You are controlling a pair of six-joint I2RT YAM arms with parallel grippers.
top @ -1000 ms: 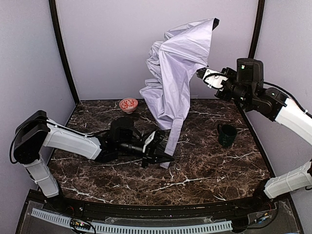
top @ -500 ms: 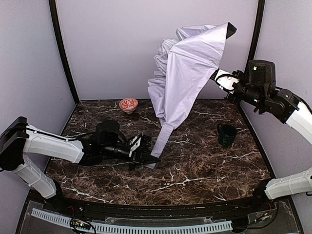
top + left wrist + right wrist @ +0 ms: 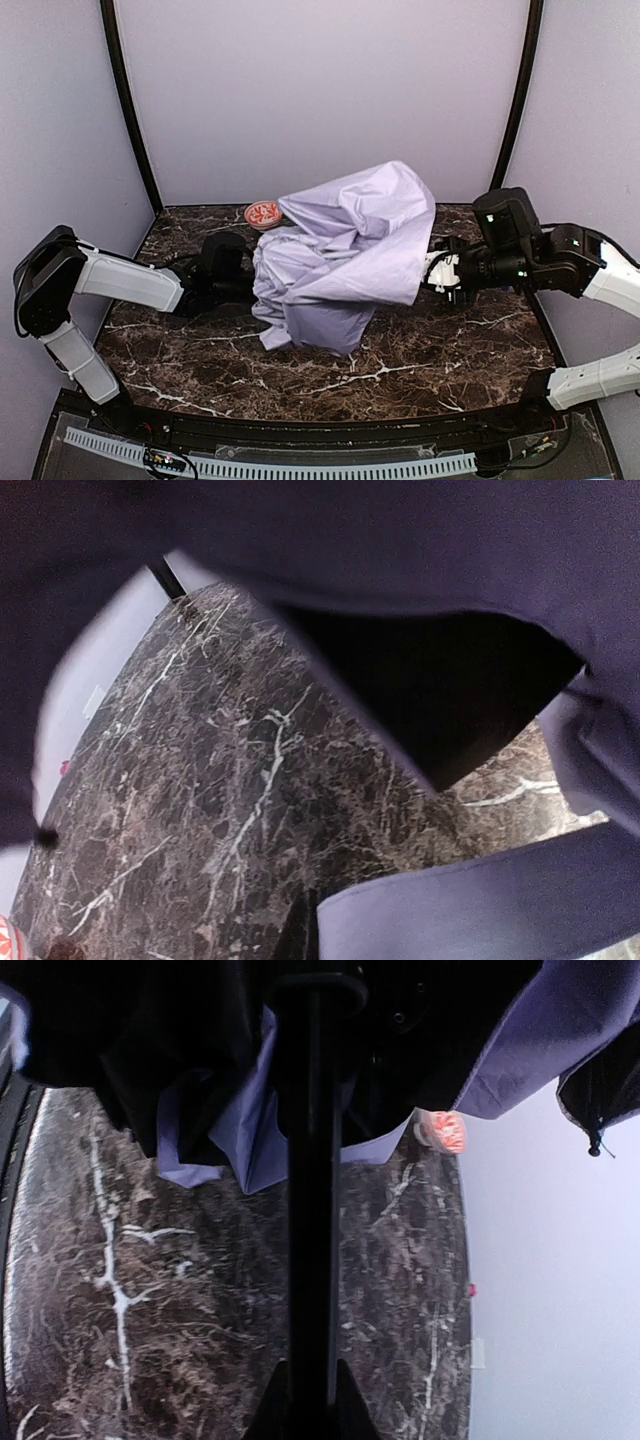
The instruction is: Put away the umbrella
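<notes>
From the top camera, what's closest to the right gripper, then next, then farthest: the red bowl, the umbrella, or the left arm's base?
From the right gripper:
1. umbrella, right against it, mid-table.
2. red bowl, back left.
3. left arm's base, near left corner.

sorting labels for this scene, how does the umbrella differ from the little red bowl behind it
The umbrella is a big crumpled heap of pale lavender fabric held up above the middle of the table; the red patterned bowl is small, rigid and upright near the back wall. The right gripper is shut on the umbrella's black shaft; no gripper is at the bowl. Only the bowl rests on the marble table.
</notes>
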